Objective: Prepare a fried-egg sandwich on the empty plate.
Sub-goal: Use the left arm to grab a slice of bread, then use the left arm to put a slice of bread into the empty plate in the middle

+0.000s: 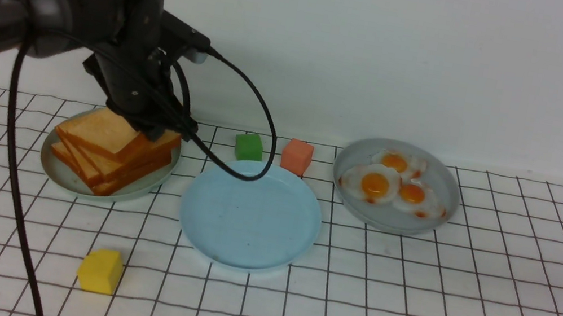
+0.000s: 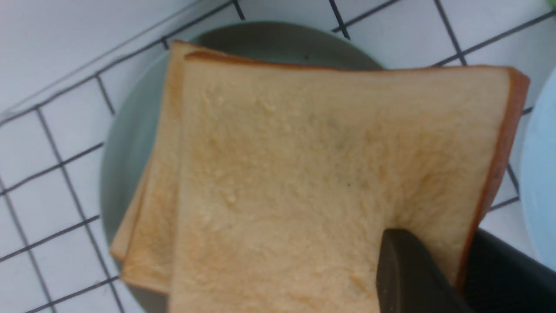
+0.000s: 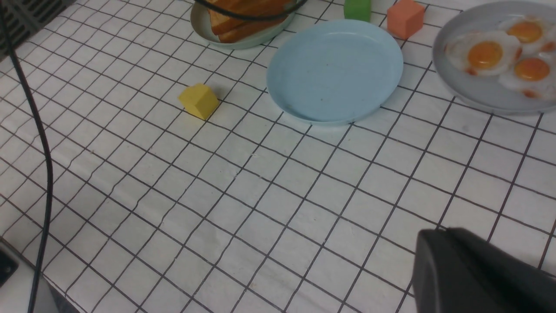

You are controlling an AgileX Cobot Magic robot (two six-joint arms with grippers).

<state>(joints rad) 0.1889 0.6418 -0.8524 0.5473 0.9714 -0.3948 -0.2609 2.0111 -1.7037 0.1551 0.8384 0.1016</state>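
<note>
Overhead, the left arm reaches in from the left and bends down at the wrist, so the left gripper (image 1: 160,132) points steeply down at the far right corner of the toast pile (image 1: 106,163), which sits on a grey-green plate (image 1: 62,175) at the far left. Its jaws are drawn narrow on the top slice (image 2: 304,174): one finger (image 2: 404,269) lies on the slice's upper face and the other sits beyond the crust edge at that corner. This slice is square and lies nearly flat, one corner aimed near-left, skewed against the slices below. The blue plate (image 1: 249,215) lies flat and bare at the middle of the table, near and to the right of that gripper, not touching it; a green cube (image 1: 249,147) and an orange cube (image 1: 296,156) stand just beyond its far rim. Three fried eggs (image 1: 391,186) rest on another grey plate (image 1: 445,202) at the far right. High at the near right, the right gripper (image 3: 438,265) has its jaws closed together, holding nothing.
</note>
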